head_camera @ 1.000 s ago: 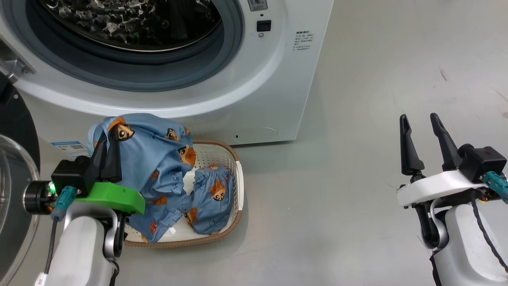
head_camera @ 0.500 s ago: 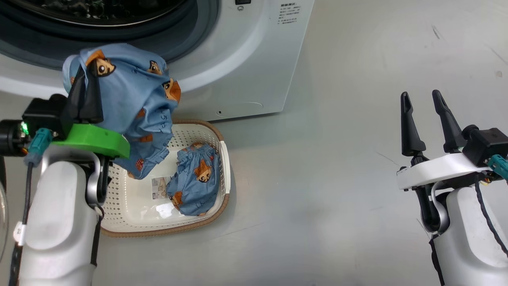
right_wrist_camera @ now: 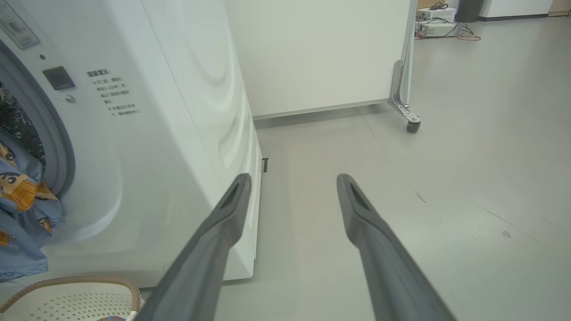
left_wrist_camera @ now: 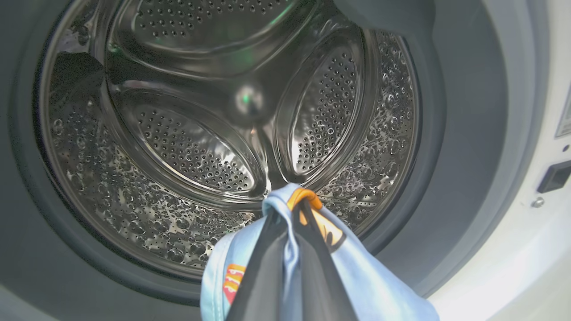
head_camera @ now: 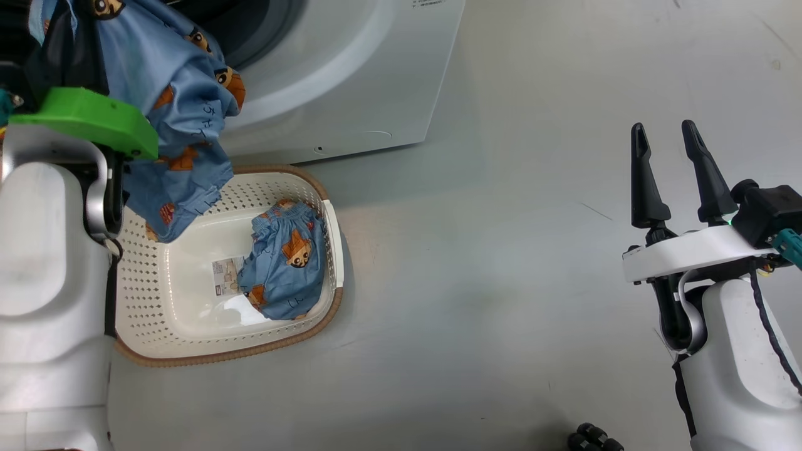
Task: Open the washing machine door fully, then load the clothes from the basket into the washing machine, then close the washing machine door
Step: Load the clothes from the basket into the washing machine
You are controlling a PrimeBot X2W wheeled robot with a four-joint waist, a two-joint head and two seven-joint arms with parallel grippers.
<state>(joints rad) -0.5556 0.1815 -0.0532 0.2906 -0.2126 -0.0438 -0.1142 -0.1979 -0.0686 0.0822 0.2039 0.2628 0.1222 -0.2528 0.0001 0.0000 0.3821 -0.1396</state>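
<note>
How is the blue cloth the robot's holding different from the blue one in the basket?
The held garment hangs from the shut left gripper before the washing machine drum; the basket garment lies in the basket. The held garment drapes long and loose; the basket garment is bunched up. Both are light blue with orange-brown cartoon animals.

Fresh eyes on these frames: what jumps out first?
A blue cartoon-print garment hanging from the shut left gripper, right before the shiny steel drum of the washing machine. Below it, a second garment lies in the white basket. At the right, the right gripper stands open above the grey floor.
</note>
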